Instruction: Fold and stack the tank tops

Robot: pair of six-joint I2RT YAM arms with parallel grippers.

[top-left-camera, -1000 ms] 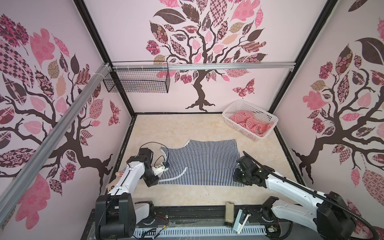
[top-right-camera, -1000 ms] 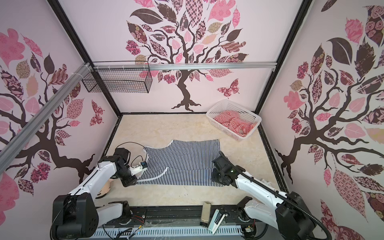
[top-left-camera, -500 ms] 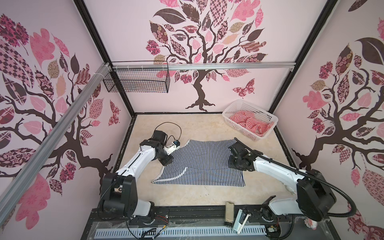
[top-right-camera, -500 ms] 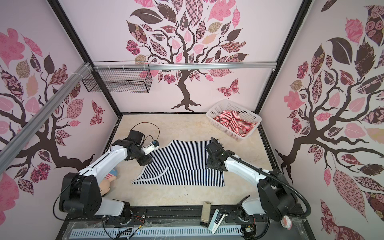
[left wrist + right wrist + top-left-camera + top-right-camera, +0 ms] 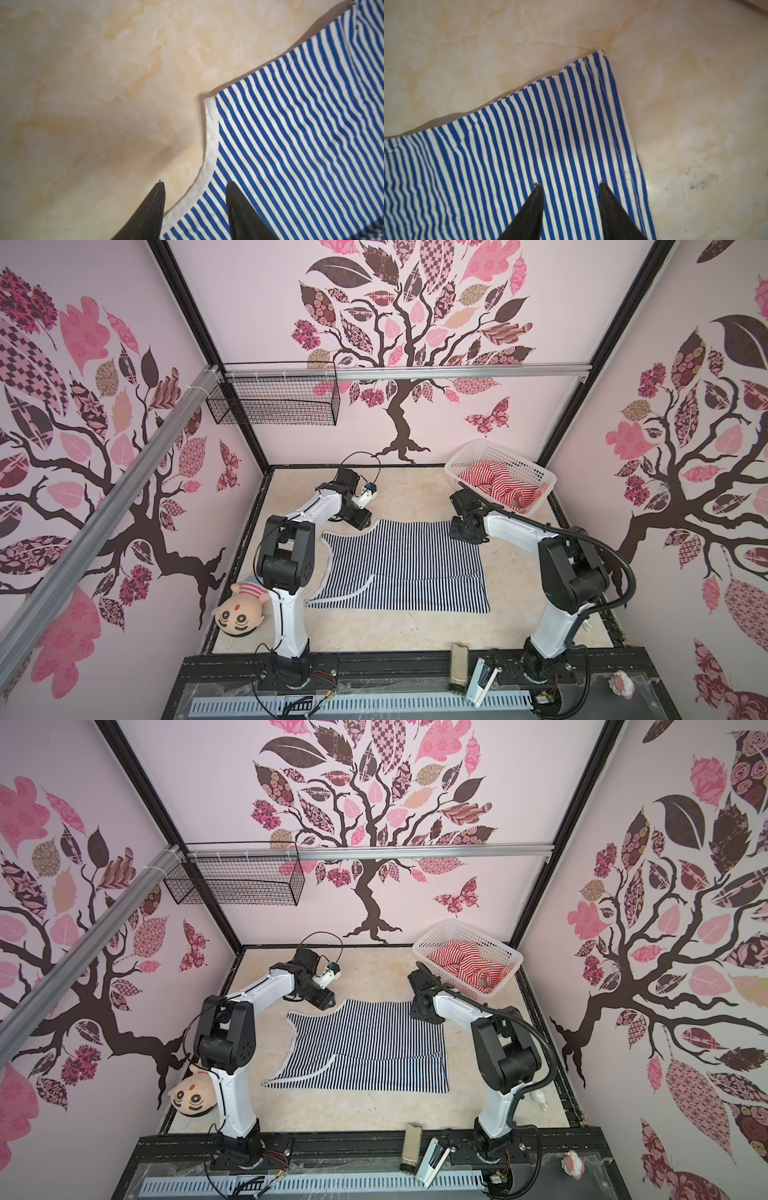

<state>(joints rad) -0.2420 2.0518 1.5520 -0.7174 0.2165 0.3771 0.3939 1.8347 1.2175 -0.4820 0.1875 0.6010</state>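
1 plush doll (image 5: 241, 614) at near left corner of tabletop (image 5: 415, 632). 2 tank tops. Navy-striped tank top (image 5: 403, 572) lies flat mid-tabletop, near part folded over. 2 grippers at its far edge, both part open and holding nothing: left gripper (image 5: 195, 185) astride the armhole trim, right gripper (image 5: 569, 185) over the fabric. Red-striped tank top (image 5: 503, 485) bunched in 1 white basket (image 5: 498, 452), far right corner.
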